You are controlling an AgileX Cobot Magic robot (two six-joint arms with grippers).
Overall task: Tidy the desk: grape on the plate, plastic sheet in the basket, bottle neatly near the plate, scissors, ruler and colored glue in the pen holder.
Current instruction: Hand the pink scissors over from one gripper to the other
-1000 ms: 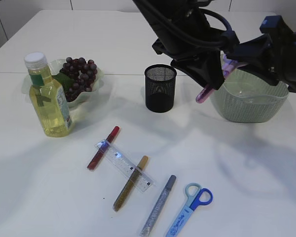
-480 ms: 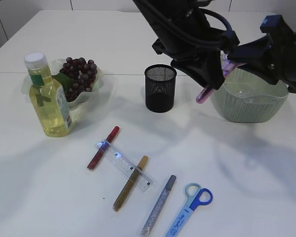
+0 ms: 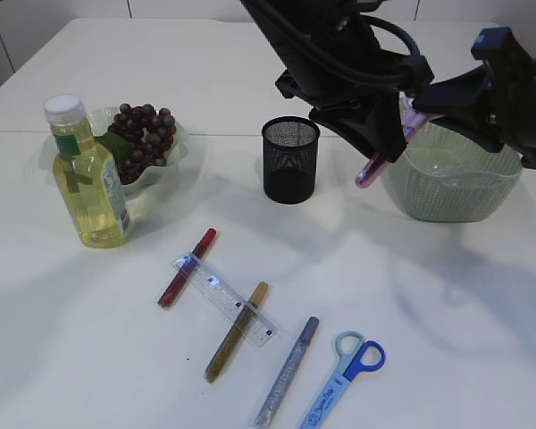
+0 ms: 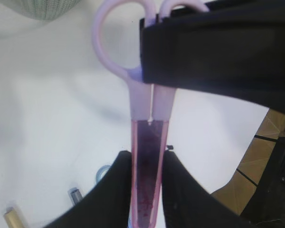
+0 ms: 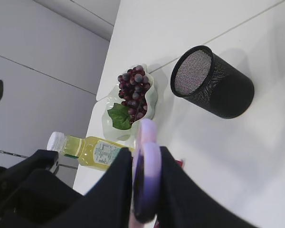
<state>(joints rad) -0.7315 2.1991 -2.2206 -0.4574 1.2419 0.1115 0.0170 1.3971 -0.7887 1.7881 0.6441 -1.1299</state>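
Left gripper [image 4: 147, 190] clamps pink scissors [image 4: 149, 142] at the blades; right gripper [image 5: 145, 190] pinches the handles, aloft between basket [image 3: 451, 192] and pen holder [image 3: 290, 161]. Risk: uneven release twists them, missing the holder

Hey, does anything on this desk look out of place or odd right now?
Yes. The pink scissors hang in mid-air beside the basket, pinched at both ends: left gripper on the sheathed blades, right gripper on the handles. The ruler lies askew across two glue pens.
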